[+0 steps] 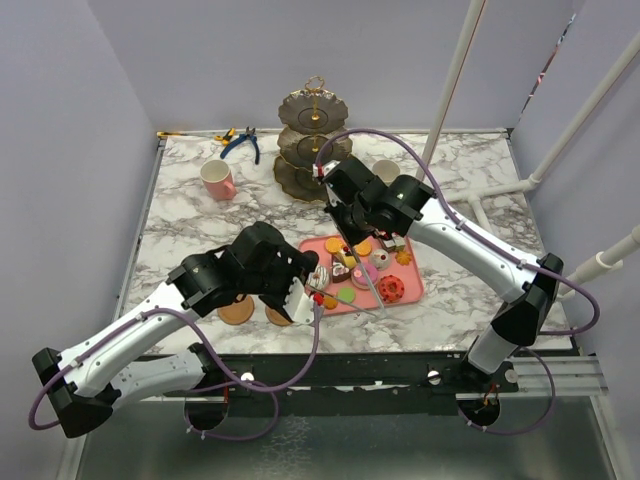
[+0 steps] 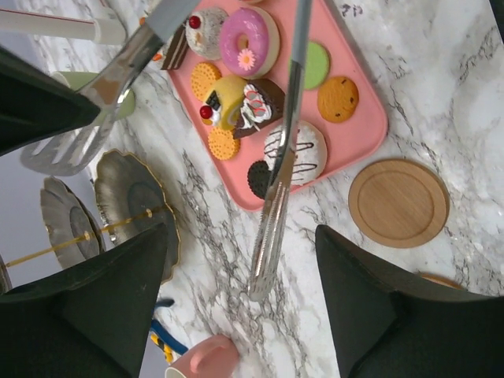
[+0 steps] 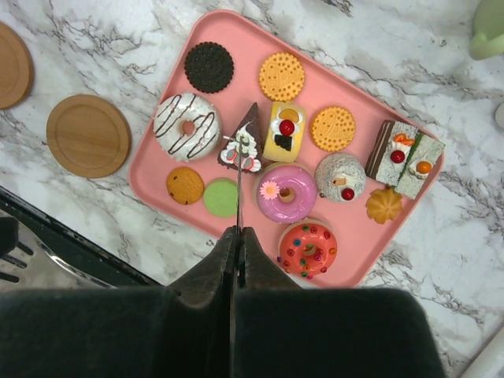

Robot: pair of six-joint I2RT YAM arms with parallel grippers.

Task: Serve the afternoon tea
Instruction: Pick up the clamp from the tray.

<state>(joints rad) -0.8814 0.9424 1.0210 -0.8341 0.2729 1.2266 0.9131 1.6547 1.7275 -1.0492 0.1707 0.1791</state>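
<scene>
Pastries (image 3: 287, 193) crowd tray (image 3: 242, 47), stand (image 1: 312, 150) close behind, open marble (image 1: 450, 300) front right

No text, label, brand, number or sign can be read in any of the three views.

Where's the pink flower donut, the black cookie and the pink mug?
Pink flower donut (image 3: 305, 197): right wrist view, on its icing beside the hole.
Black cookie (image 3: 209, 67): right wrist view, its middle.
Pink mug (image 1: 219, 186): top view, its side wall.
</scene>
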